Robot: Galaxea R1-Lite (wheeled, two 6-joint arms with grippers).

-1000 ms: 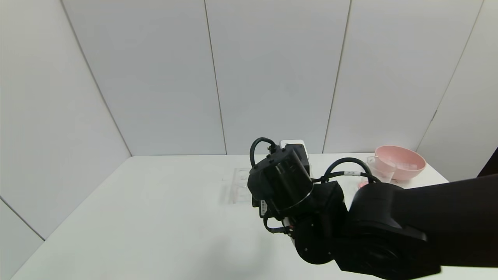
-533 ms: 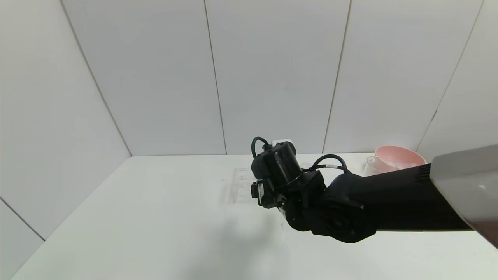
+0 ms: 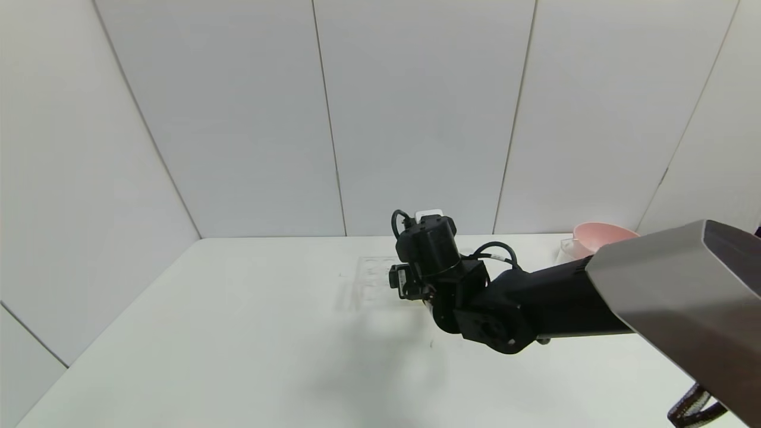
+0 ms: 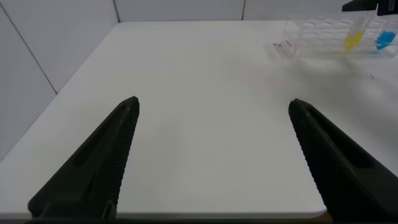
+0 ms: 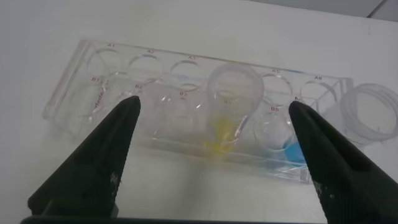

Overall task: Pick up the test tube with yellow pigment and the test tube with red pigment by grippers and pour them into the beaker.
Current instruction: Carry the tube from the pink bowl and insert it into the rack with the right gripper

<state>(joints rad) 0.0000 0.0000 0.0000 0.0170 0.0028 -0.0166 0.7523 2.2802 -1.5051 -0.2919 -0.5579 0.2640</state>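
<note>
At frame centre, the right pincer (image 5: 211, 162) hung wide open above the yellow tube (image 5: 227, 109), upright in its clear rack (image 5: 74, 102). Closing off-centre could tip the tube. The left pincer (image 4: 211, 155) idled open over the desk (image 4: 199, 93).

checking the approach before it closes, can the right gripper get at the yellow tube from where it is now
Probably yes. The right gripper hangs open over the rack, the yellow tube lies between its fingers, and nothing lies across the tube's mouth.

Right pincer (image 3: 409, 284): moved farther out over surface (image 3: 238, 333), now above rack (image 5: 186, 118). Arm extended; grey forearm entered view.
</note>
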